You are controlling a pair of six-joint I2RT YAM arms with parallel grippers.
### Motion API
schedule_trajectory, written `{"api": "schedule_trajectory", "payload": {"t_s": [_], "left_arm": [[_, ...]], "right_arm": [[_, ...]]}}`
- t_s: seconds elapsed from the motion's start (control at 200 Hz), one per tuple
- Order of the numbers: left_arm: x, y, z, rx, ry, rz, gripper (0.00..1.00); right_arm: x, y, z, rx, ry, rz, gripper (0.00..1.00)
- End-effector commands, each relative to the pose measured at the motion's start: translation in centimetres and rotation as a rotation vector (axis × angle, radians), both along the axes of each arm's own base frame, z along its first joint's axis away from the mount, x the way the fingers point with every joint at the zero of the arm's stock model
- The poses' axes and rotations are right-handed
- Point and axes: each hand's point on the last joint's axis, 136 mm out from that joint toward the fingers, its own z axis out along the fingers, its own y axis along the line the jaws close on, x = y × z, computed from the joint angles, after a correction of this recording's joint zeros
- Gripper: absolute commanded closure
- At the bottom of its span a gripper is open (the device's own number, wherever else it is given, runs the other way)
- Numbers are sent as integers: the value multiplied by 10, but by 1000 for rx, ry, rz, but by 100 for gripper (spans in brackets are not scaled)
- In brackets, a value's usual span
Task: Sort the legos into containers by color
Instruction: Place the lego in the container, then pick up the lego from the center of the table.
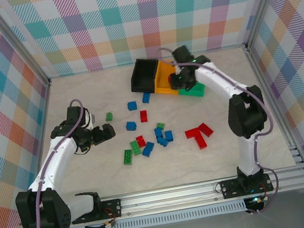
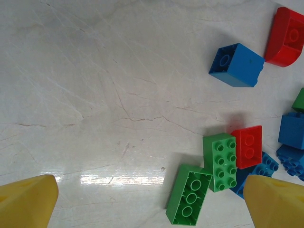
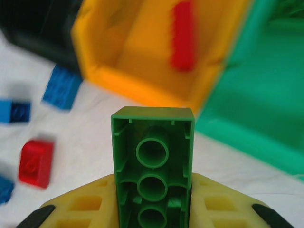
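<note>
**Green brick clamped in right gripper, at the bins**

The table (image 1: 217, 161) carries the three joined bins (image 1: 162, 86) toward its 1 o'clock corner, the black bin (image 1: 143, 75) leftmost. My right gripper (image 1: 184, 77) hovers at them, clamped on a green brick (image 3: 153, 156) by its long sides, hollow underside facing the wrist camera. From the brick, the green bin (image 3: 256, 95) lies at 2 o'clock. The orange bin (image 3: 137, 52), with a red brick (image 3: 183, 38) inside, lies at 12. My left gripper (image 1: 108, 132) hangs spread wide over bare table, at 9 o'clock of the loose bricks (image 1: 150, 140) mid-table. I judge these bricks light, stiff and slick, so flat opposite sides are where to pinch.
</note>
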Motion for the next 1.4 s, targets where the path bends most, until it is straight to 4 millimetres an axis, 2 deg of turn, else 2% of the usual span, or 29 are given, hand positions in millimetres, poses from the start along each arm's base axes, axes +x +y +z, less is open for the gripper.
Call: {"api": "schedule_trajectory", "payload": {"t_s": [0.0,0.135,0.19,0.285,0.45,0.66,0.82,1.015,1.22,1.325,1.395], "left_arm": [[-10,-1,-4,12,28,-18,0],[-11,-1,-4,13,28,-21,0],[-11,-1,-4,18,27,-21,0],[-12,-1,-4,25,25,-21,0],[-10,-1,-6,24,36,-23,0],[-9,-3,-7,22,41,-34,0],[-8,-3,-7,22,40,-35,0],[-9,-3,-5,23,32,-36,0],[-10,-3,-4,28,26,-36,0],[-10,-4,-5,26,32,-40,0],[-10,-4,-7,22,38,-42,0]], "right_arm": [[17,-31,-18,-17,37,-93,69],[35,-44,-33,-74,71,-117,54],[35,-41,-34,-60,78,-115,47],[26,-25,-30,1,64,-87,46],[-17,14,-30,28,86,40,46],[-93,67,-61,69,224,197,46],[-123,95,-85,67,293,251,45],[-128,117,-101,68,334,255,44],[-134,113,-122,-39,368,229,43],[-134,113,-127,-44,378,222,48],[-133,112,-128,-46,375,211,58]]}}
